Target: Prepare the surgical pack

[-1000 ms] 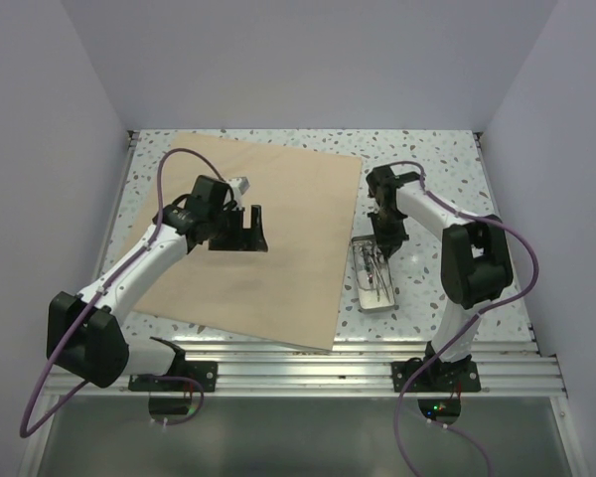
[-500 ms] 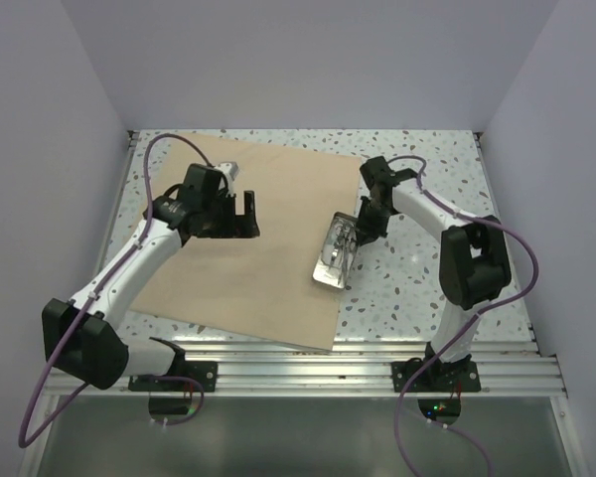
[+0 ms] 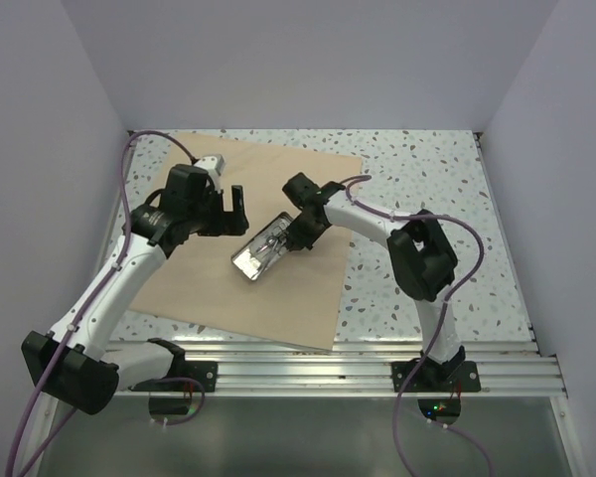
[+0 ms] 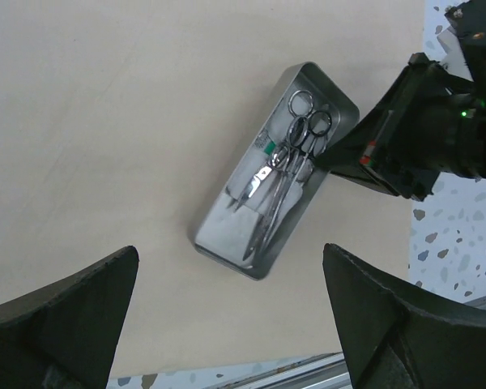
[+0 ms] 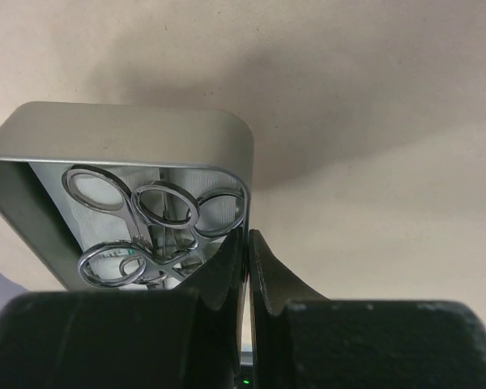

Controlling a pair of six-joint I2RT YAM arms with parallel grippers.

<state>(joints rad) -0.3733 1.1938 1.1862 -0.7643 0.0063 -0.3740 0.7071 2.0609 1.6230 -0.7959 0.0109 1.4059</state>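
The surgical pack is seen as a wide tan sheet, spread flat on the speckled table. It covers the table's middle and its 9 o'clock side. In the top view its corners are turned slightly, so that one edge faces 4 o'clock.

A metal tray is placed over the middle of the sheet, with its long axis set from 2 o'clock to 8 o'clock. Scissors and other slim steel instruments are carried in it, their ring handles turned toward the 2 o'clock end. Whether the tray's base touches the sheet cannot be told.

The right gripper is clamped on the tray's rim at that 2 o'clock end. In the right wrist view its fingers are pressed narrowly together, with the thin metal wall pinched between them.

The left gripper is held above the sheet at 10 o'clock of the tray, near it but apart. Its jaws are spread wide and nothing is held between them. In the left wrist view the tray is framed between the two dark fingers.
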